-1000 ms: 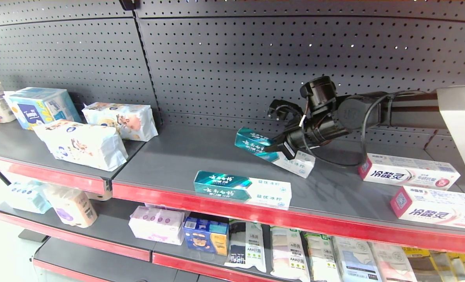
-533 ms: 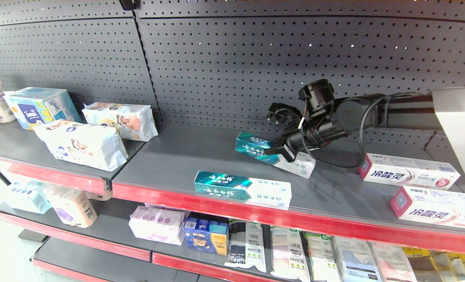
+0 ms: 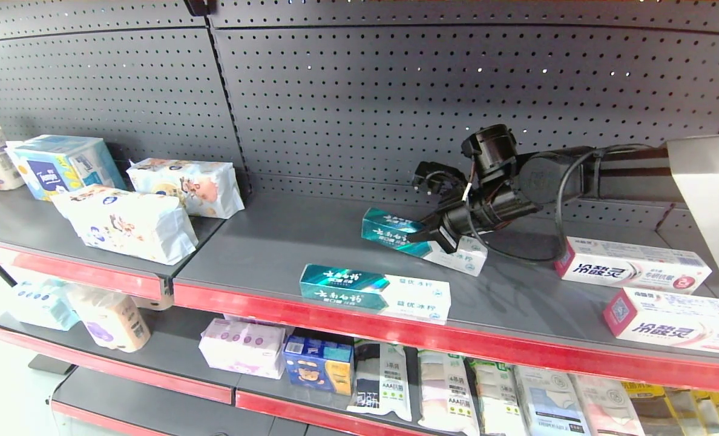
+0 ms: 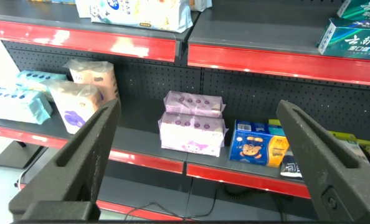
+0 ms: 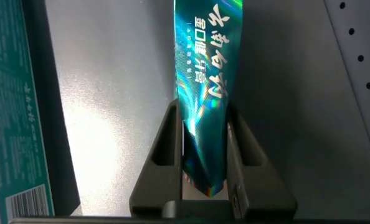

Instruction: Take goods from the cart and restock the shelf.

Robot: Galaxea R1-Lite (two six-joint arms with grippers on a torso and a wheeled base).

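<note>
— Two teal toothpaste boxes lie on the shelf (image 3: pixel 287 242). Which one does your right gripper (image 3: pixel 437 233) have?

— You have the rear teal box (image 3: pixel 390 227). In the right wrist view the fingers are clamped on its two long sides, near the white end. It sits slanted, mid-depth on the board, with its teal end pointing away from the arm.

— Is it down on the board?

— It looks down, though you can't quite tell whether the underside touches. The front teal box (image 3: pixel 374 293) lies along the red edge, right up against it. Two red-and-white toothpaste boxes (image 3: pixel 632 264) lie farther right.

— And your left gripper (image 4: pixel 197 109)?

— Its fingers are spread wide with nothing between them. It faces the lower shelf (image 4: pixel 141 163), where stacked purple tissue packs (image 4: pixel 193 121) stand just beside a blue box (image 4: pixel 258 143).
</note>
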